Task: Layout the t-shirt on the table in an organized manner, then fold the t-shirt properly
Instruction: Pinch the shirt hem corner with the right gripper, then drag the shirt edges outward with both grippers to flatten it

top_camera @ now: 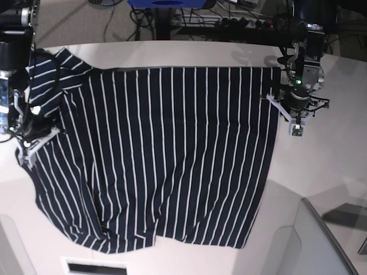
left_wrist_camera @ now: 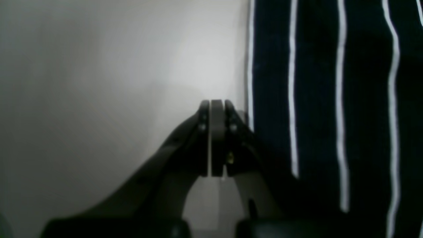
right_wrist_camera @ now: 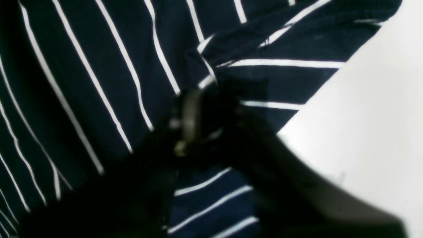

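Observation:
The t-shirt [top_camera: 166, 154], dark navy with thin white stripes, lies spread flat across the white table [top_camera: 321, 172]. One sleeve [top_camera: 51, 74] points to the far left corner, and the hem faces the right side of the base view. My left gripper [left_wrist_camera: 216, 103] is shut with nothing in it. It rests on bare table [left_wrist_camera: 99, 82] just beside the shirt's straight edge [left_wrist_camera: 254, 82], at the far right corner of the shirt [top_camera: 274, 100]. My right gripper [right_wrist_camera: 206, 96], blurred, sits on the fabric where the sleeve meets the body [right_wrist_camera: 211, 72]. Its fingers are closing around a puckered fold there [top_camera: 43, 134].
Behind the table are cables and a power strip [top_camera: 241, 23] on the floor and a blue object [top_camera: 166, 3]. A grey raised panel [top_camera: 309, 240] stands at the near right. Bare tabletop [right_wrist_camera: 363, 115] lies beyond the sleeve.

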You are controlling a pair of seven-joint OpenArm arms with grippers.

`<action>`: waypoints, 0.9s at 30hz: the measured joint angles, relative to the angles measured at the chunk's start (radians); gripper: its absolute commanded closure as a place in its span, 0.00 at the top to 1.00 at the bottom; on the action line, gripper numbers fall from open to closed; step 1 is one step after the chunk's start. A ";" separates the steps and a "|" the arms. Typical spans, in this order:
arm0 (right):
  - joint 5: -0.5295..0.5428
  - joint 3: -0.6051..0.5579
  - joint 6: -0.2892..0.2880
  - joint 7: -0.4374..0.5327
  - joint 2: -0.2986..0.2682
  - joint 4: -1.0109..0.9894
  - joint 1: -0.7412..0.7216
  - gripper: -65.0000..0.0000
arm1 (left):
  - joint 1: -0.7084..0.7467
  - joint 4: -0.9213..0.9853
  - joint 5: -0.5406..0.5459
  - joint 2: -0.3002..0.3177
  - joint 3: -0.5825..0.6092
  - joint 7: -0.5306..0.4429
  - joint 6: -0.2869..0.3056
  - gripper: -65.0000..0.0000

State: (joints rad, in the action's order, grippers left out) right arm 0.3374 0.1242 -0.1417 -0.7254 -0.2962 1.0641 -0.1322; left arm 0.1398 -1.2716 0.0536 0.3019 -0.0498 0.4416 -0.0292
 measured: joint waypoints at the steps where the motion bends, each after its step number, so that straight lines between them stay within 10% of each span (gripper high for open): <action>1: 0.000 0.000 0.000 -0.010 0.000 0.002 0.000 0.02 | -0.004 0.020 0.000 0.000 0.001 -0.003 0.000 0.00; 27: 0.001 0.177 0.000 -0.134 0.002 0.178 0.119 0.00 | -0.006 0.037 -0.002 0.001 -0.009 0.001 -0.016 0.00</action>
State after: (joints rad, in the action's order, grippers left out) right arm 0.3386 0.3012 -0.1417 -0.8589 -0.2939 1.2423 -0.0128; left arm 0.1337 -1.2343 0.0521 0.3027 -0.0586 0.4423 -0.0448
